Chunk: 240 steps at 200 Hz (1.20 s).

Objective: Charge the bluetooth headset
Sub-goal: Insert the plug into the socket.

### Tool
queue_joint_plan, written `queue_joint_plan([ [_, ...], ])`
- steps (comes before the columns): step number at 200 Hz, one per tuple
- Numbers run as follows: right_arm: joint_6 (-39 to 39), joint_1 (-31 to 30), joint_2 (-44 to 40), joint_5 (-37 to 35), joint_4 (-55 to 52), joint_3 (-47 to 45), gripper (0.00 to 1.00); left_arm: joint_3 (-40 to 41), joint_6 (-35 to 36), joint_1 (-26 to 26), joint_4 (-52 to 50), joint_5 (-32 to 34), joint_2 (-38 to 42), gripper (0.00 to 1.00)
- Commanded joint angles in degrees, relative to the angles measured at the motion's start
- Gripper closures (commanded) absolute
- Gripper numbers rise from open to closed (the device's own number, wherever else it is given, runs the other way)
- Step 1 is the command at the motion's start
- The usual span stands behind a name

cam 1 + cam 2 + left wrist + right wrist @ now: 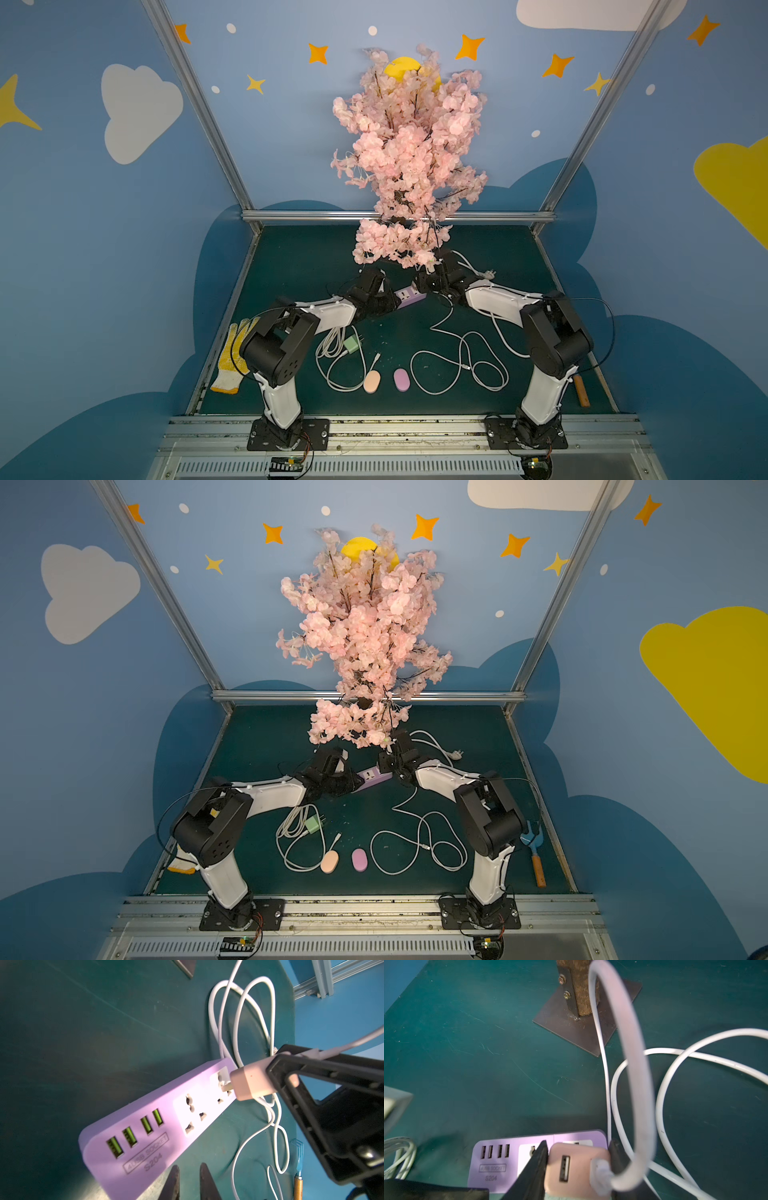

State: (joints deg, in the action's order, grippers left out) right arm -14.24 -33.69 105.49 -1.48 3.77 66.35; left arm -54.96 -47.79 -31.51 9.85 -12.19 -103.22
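Observation:
A purple power strip (pixel 409 297) lies mid-table under the tree. My right gripper (pixel 579 1145) is shut on a pink USB charger block (pixel 571 1167) and holds it tilted at the strip's end outlet. One prong still shows between block and socket. A white cable (pixel 461 353) runs from the block in loops to a loose plug. My left gripper (pixel 189 1167) hovers at the strip's (pixel 145 1126) USB end, its jaws slightly apart with only mat between them. The bluetooth headset cases, a peach oval (pixel 371 382) and a purple oval (pixel 402 380), lie near the front.
A green charger (pixel 351 345) with a coiled white cable lies front left. The pink blossom tree (pixel 407 166) stands on a metal base (pixel 583 1020) just behind the strip. A yellow glove (pixel 230 361) lies at the left edge, a small garden tool (pixel 534 854) at the right.

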Motion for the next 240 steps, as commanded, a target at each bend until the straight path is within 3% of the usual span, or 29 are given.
queue_joint_plan([
  [1, 0.4, -0.2, -1.5, -0.5, 1.8, -1.5, 1.00, -1.0, 1.1, 0.3, -1.2, -0.1, -0.5, 0.80],
  [240, 4.0, -3.7, -3.8, -4.2, 5.6, -10.0, 1.00, -1.8, 1.3, 0.5, -1.2, 0.1, -1.8, 0.82],
])
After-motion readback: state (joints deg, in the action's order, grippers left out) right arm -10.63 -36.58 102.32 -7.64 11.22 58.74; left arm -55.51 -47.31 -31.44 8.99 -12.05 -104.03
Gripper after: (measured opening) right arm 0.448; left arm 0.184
